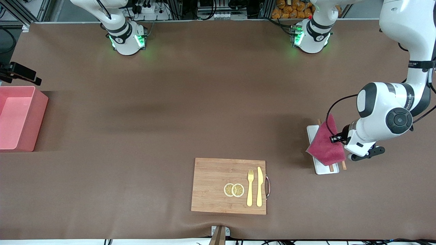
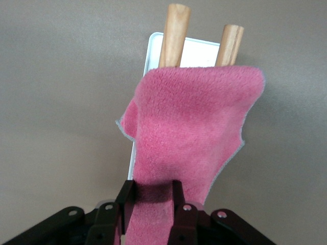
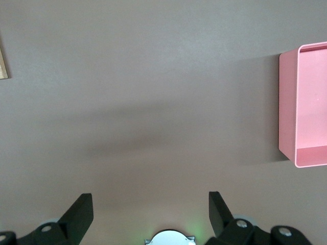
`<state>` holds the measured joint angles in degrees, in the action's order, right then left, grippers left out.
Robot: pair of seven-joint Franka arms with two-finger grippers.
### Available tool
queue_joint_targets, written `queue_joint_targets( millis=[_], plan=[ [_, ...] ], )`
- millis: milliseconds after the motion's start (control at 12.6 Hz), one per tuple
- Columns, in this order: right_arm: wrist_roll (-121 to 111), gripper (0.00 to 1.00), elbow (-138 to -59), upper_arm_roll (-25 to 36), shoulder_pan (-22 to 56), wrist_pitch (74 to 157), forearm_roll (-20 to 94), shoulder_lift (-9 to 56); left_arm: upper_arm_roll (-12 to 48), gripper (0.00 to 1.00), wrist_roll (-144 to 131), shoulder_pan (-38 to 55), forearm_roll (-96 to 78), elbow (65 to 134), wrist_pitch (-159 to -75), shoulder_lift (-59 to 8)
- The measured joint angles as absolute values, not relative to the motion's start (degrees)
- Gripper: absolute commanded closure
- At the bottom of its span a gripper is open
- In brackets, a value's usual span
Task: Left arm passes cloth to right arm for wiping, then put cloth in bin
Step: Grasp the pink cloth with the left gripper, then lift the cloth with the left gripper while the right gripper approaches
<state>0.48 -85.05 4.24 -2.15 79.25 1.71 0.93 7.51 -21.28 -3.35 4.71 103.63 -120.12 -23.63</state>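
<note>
Robotics lab: bench-mounted arms (image 1: 124, 34), cabling.

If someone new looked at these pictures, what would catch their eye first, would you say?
Most likely the magenta cloth, between the left gripper's closing fingers and hanging over the white tray and its two wooden sticks. Next, the pink bin at the right arm's end of the table, and the cutting board nearest the front camera. The right gripper waits open above bare table.

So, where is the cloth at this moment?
The cloth hangs over the white tray and its two wooden sticks, one edge between the left gripper's closing fingers, at the left arm's end of the table.
</note>
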Motion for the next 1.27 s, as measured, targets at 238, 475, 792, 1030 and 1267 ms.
queue_joint_targets(
  millis=[238,475,792,1030,1267],
  plan=[
    [0.5,0.00,-85.1,4.2,-2.1,79.2,1.7,0.9,7.5,1.00,-21.3,-3.4,4.8,103.5,-120.1,-23.6],
    [0.5,0.00,-85.1,4.2,-2.1,79.2,1.7,0.9,7.5,1.00,-21.4,-3.4,4.8,103.3,-119.9,-23.2],
    [0.5,0.00,-85.1,4.2,-2.1,79.2,1.7,0.9,7.5,1.00,-21.4,-3.3,4.8,103.2,-119.9,-23.2],
    [0.5,0.00,-85.1,4.2,-2.1,79.2,1.7,0.9,8.8,1.00,-21.7,-3.1,4.7,101.3,-118.7,-22.3],
    [0.5,0.00,-85.1,4.2,-2.1,79.2,1.7,0.9,15.5,1.00,-30.0,-2.2,4.4,96.1,-111.6,-20.7]
  ],
)
